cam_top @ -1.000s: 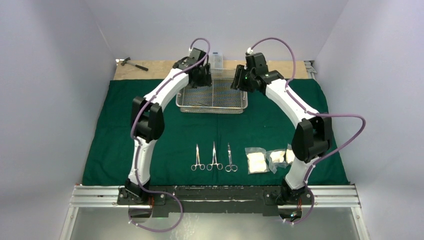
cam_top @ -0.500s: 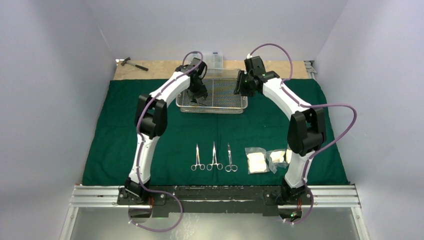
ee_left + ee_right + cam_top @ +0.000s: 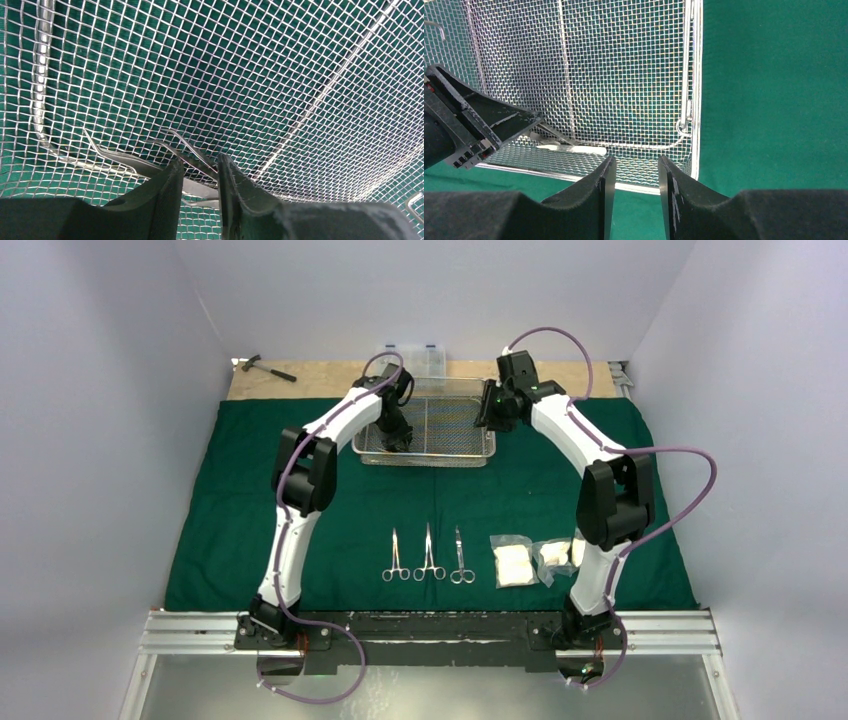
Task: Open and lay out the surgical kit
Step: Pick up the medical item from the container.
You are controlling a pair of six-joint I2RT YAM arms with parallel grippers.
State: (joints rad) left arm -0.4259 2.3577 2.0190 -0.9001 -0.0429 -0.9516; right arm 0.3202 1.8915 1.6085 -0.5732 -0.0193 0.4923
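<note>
My L gripper [image 3: 199, 192], jaws narrowly apart, is in the mesh tray [image 3: 300, 75]; tweezers [image 3: 192, 152] just ahead, lower centre, axis slanting up-left. R gripper [image 3: 634, 190] apart, farther off.

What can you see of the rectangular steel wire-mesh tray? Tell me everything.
The rectangular steel wire-mesh tray sits flat on the dark green cloth, far middle. Fine mesh, thicker wire rim, rods across its floor. Thin steel instruments lie near its front left corner, where the left gripper reaches in; the right gripper hovers at its right end.
</note>
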